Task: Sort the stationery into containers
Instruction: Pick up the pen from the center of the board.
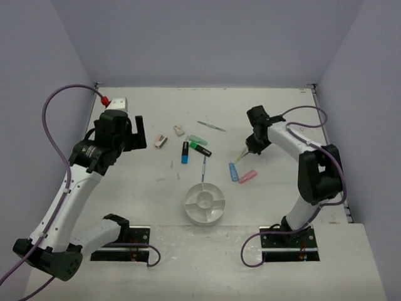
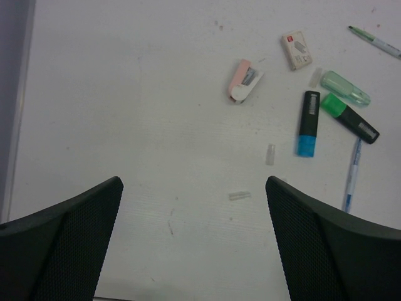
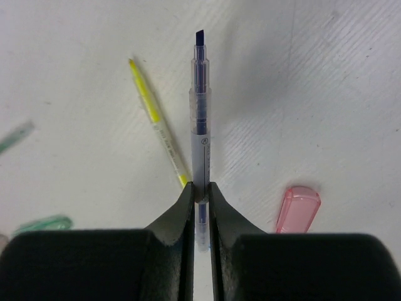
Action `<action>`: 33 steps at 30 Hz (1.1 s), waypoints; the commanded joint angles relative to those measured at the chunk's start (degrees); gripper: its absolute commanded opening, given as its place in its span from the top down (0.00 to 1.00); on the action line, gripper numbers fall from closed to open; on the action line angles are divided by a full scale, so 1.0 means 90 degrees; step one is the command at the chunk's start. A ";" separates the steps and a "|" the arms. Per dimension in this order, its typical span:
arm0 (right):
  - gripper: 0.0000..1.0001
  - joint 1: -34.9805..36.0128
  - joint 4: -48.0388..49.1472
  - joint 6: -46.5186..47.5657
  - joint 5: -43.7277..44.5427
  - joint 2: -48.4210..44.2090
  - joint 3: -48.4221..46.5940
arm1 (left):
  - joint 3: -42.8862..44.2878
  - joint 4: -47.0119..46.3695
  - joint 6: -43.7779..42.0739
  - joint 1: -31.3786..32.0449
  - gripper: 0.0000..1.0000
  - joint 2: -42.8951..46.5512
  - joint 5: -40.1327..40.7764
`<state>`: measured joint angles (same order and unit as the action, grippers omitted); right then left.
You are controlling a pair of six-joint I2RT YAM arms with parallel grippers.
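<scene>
Over the white desk (image 1: pixel 125 182), away from the round white wedge-divided dish (image 1: pixel 185 205), the left fingers (image 2: pixel 62 251) are spread wide and empty; the right fingers (image 3: pixel 182 213) are clamped on a clear-barrelled blue pen (image 3: pixel 200 113), best carried level and released low into one wedge.

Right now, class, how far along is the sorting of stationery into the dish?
Done: nothing; the dish shows no item inside. In hand: the right gripper is shut on a clear blue pen. Remaining: the yellow pen, black-and-blue highlighter and others lie unsorted; the left gripper is open, empty.
</scene>
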<state>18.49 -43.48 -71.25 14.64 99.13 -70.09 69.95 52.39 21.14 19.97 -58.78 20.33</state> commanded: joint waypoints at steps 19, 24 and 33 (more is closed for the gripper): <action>1.00 -0.0033 -0.0230 0.5692 -0.2554 -0.3649 -0.0662 | -0.0728 -0.0898 -0.1123 0.0174 0.07 -0.2048 -0.2660; 1.00 -0.0033 -0.0306 0.5788 -0.2590 -0.4030 -0.0414 | -0.1351 -0.1019 -0.1295 0.0473 0.00 -0.2260 -0.2510; 1.00 -0.0033 -0.0083 0.5418 -0.3503 -0.4547 0.0044 | -0.2080 -0.2138 -0.3159 0.0817 0.00 -0.1797 -0.1993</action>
<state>18.11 -45.77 -21.70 -10.20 60.11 -71.38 51.64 40.53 5.31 27.52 -74.35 -0.02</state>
